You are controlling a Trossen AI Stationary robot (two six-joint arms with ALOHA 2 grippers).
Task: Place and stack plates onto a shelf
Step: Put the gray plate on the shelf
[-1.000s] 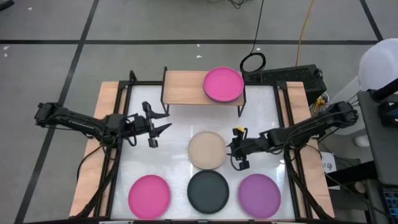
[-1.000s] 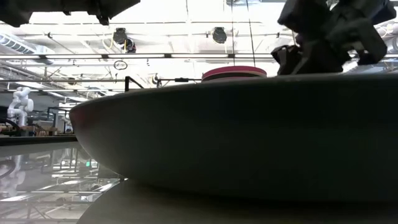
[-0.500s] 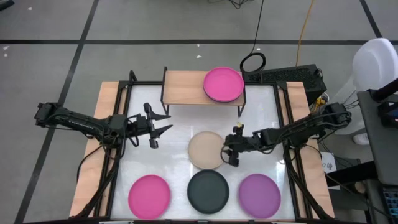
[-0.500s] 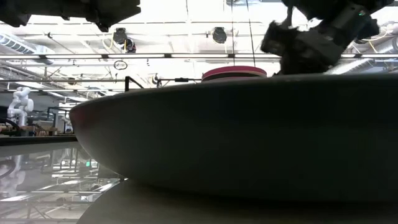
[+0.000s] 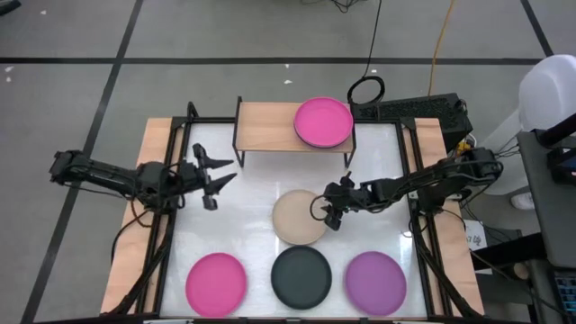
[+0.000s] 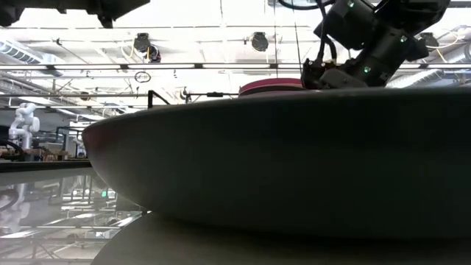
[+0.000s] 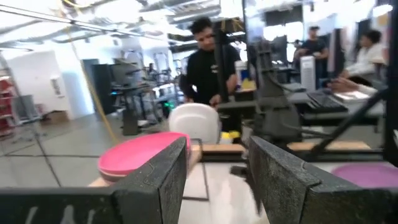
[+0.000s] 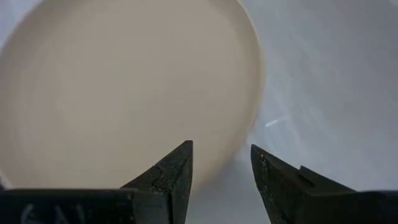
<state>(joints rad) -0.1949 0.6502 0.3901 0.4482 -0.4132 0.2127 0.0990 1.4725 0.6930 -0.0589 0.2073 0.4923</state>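
The beige plate [image 5: 300,217] lies flat on the white tabletop, in the middle. My right gripper [image 5: 325,214] hangs open at the plate's right rim. In the right wrist view [image 8: 221,154] one finger stands over the beige plate [image 8: 124,87] and the other over the table beyond its rim; no touch shows. A magenta plate [image 5: 323,122] rests on the right half of the wooden shelf [image 5: 265,127]. My left gripper [image 5: 217,173] is open, in the air left of the shelf's front. Its wrist view [image 7: 217,158] faces the magenta plate [image 7: 144,155].
Three more plates lie along the near edge: magenta [image 5: 216,281], black [image 5: 301,276] and purple [image 5: 374,283]. The black plate [image 6: 280,162] fills most of the low view. The shelf's left half is bare wood. People stand in the room beyond the table [image 7: 208,59].
My right gripper has moved toward the table's far edge and come down, from beside the beige plate to over its right rim. My left gripper has drifted a little toward the far and left edges. No plate has moved.
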